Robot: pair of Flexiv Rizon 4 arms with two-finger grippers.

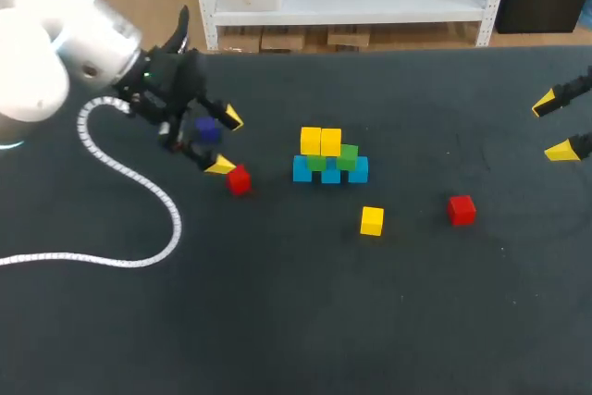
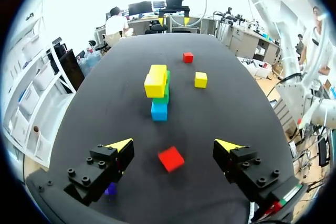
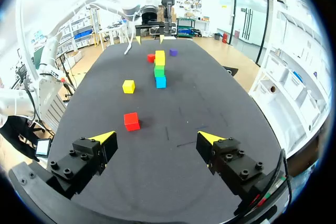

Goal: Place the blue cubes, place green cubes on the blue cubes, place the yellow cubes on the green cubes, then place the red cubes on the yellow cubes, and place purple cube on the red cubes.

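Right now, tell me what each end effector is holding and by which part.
Nothing is held. The left end effector is open, a red cube lying untouched near its fingers; the right end effector is open too.

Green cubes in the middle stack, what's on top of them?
Two yellow cubes sit side by side on the green cubes. They hide most of one green cube, so its top cannot be seen. No red cube is stacked there.

Stack (image 1: 330, 159) (3 tiers); 4 cubes (image 1: 371, 220) loose.
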